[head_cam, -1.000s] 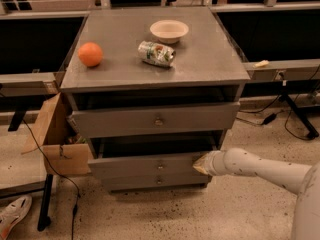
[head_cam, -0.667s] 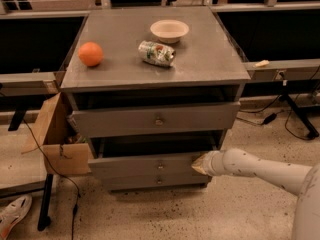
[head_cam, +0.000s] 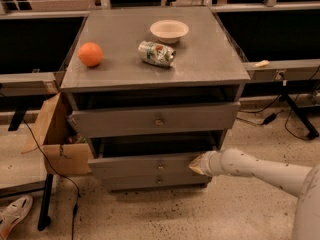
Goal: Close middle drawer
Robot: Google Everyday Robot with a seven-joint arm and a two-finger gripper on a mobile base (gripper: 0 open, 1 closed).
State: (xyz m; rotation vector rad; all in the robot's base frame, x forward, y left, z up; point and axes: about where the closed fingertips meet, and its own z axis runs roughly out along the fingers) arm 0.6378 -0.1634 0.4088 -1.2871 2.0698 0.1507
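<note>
The middle drawer [head_cam: 135,167] is the second grey front of the cabinet, with a small round knob [head_cam: 160,166] at its centre. It stands out a little from the cabinet, and a dark gap shows above its front. My gripper [head_cam: 196,164] comes in from the right on a white arm [head_cam: 260,170]. Its tan tip rests against the right end of the middle drawer's front. The top drawer [head_cam: 125,121] above is also pulled out somewhat. The lowest drawer [head_cam: 140,182] sits just below.
On the cabinet top [head_cam: 210,59] lie an orange [head_cam: 90,54], a tipped can [head_cam: 156,53] and a white bowl [head_cam: 169,31]. An open cardboard box [head_cam: 55,139] stands left of the cabinet. Table legs and cables lie on the floor at both sides, and a shoe [head_cam: 12,215] at lower left.
</note>
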